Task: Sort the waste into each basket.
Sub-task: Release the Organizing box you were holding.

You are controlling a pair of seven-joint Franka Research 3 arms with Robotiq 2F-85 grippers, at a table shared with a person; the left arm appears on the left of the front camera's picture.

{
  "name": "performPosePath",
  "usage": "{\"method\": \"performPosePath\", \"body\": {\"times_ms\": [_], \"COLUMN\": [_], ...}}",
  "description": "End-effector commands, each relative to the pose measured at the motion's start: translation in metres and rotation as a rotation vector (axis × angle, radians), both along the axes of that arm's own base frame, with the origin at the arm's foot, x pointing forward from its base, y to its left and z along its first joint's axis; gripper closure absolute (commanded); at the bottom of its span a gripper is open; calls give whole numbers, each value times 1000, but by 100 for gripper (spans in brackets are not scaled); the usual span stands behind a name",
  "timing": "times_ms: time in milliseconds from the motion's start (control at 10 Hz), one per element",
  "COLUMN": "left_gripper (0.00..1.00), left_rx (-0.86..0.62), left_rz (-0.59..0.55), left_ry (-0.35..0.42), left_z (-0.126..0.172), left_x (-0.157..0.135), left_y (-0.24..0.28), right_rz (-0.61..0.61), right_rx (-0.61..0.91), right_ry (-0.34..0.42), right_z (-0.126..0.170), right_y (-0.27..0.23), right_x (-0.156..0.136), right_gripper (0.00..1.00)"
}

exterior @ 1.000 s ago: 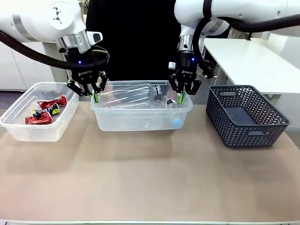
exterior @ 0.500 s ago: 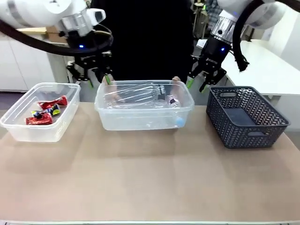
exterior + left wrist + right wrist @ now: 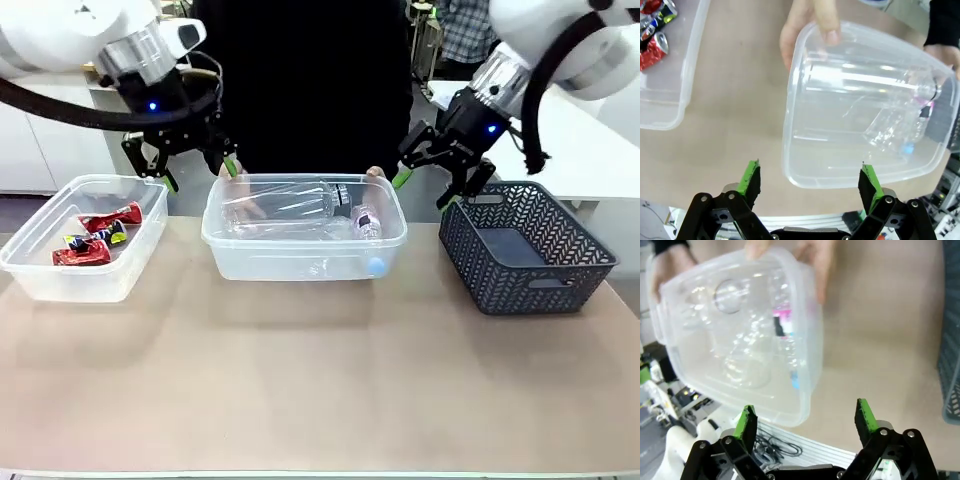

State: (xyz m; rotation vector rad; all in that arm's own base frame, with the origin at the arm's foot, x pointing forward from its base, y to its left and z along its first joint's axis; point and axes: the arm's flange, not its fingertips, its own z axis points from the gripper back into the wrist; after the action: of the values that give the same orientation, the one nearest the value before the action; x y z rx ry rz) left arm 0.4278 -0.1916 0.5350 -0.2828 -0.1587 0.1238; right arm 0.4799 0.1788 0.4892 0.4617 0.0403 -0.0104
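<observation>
Hovering above the desk [image 3: 320, 390], both end effectors are spread w/ nothing held: left end effector [image 3: 190, 170] over the gap btwn the two tubs, right end effector [image 3: 425, 190] btwn mid tub [image 3: 305, 255] & dark basket [image 3: 525, 250]. Bottles [image 3: 290, 205] lie in mid tub, a person's hands [image 3: 807, 30] gripping its far rim. Cans [image 3: 100, 235] sit in left tub [image 3: 80, 270].
</observation>
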Motion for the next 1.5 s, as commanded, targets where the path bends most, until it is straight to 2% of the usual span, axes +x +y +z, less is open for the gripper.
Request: {"method": "performPosePath", "body": {"times_ms": [0,1100,1200,1300,1400], "left_gripper": [0,0,0,0,0], "left_rx": [5,-1,-88,-185,-222], "left_rz": [14,-2,-91,-194,-217], "left_ry": [-33,-23,58,129,128], "left_z": [9,9,18,32,42], "left_x": [-2,0,-2,-17,-35], "left_y": [-2,-2,-6,4,18], "right_rz": [22,2,76,117,118], "right_rx": [28,8,39,62,100], "right_ry": [-35,-27,-7,50,77], "right_z": [11,14,20,29,36], "right_y": [-6,-2,5,1,-9], "right_x": [-6,-3,-10,-28,-49], "right_gripper": [0,2,0,0,0]}}
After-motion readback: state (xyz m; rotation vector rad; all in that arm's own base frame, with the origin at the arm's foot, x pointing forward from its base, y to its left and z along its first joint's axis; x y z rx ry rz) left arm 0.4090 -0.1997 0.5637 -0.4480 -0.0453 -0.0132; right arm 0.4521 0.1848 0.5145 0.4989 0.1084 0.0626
